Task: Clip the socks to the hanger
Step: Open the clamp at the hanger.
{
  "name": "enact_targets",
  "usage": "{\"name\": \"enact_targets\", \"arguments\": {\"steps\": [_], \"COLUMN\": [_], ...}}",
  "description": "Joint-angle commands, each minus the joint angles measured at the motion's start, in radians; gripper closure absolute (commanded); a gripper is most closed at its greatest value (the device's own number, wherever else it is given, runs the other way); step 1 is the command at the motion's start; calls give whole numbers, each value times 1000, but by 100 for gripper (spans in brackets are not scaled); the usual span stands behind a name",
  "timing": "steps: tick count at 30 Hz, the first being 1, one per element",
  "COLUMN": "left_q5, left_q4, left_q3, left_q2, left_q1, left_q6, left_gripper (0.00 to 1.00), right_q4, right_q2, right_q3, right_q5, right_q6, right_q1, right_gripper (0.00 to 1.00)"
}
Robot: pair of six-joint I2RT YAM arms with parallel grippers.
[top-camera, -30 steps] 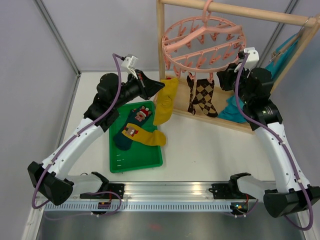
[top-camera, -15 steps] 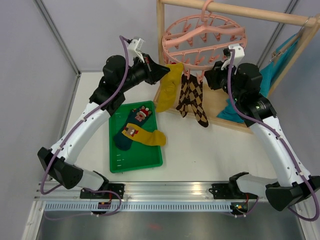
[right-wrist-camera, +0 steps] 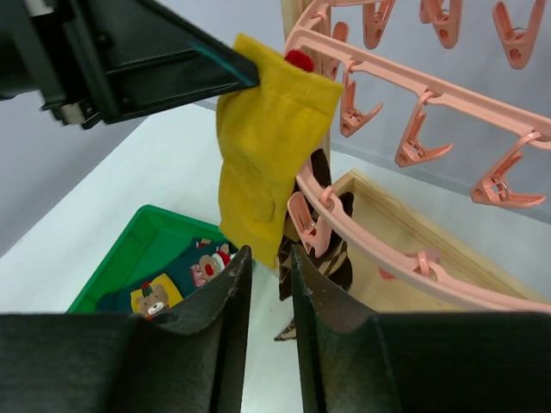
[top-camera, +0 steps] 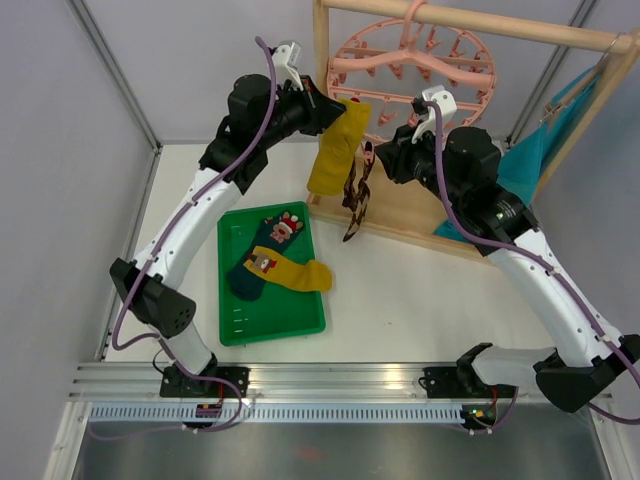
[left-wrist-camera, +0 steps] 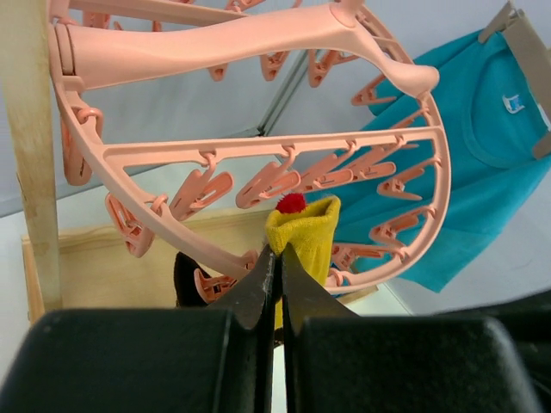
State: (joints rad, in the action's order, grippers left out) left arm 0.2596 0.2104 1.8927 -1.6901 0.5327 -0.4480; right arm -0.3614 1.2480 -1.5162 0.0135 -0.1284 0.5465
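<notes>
Upper centre of the top view: left gripper (top-camera: 335, 100) clamped on mustard-yellow sock (top-camera: 338, 150) cuff, right at hanger (left-wrist-camera: 258, 146) ring's rim. Right gripper (right-wrist-camera: 271, 251) just beside argyle socks (top-camera: 355, 195), fingers nearly together, grip unclear. Loose socks (top-camera: 270, 262) lie in green tray (top-camera: 275, 318), overlapping.

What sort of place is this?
Probably a robotics lab test cell, not a home: grey partition panels around a white table, a pink hanger on a wooden rack, and a green tray of socks.
</notes>
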Motion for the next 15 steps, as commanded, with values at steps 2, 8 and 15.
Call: {"name": "enact_targets", "arguments": {"steps": [2,8,15], "left_q5": [-37,-48,-51], "left_q4": [18,32,49], "left_q3": [81,138,219], "left_q2": [-29,-66,-100], "left_q1": [-10,-25,-36], "left_q6": [19,15,14], "left_gripper": [98,98,98], "right_q4": [-42,-62,-62], "right_q2": [-74,-209,-231], "right_q3": [-33,82,185], "right_q5": [156,292,348], "right_q6": [26,91,119], "right_q1": [26,26,23], "right_gripper": [67,51,50]}}
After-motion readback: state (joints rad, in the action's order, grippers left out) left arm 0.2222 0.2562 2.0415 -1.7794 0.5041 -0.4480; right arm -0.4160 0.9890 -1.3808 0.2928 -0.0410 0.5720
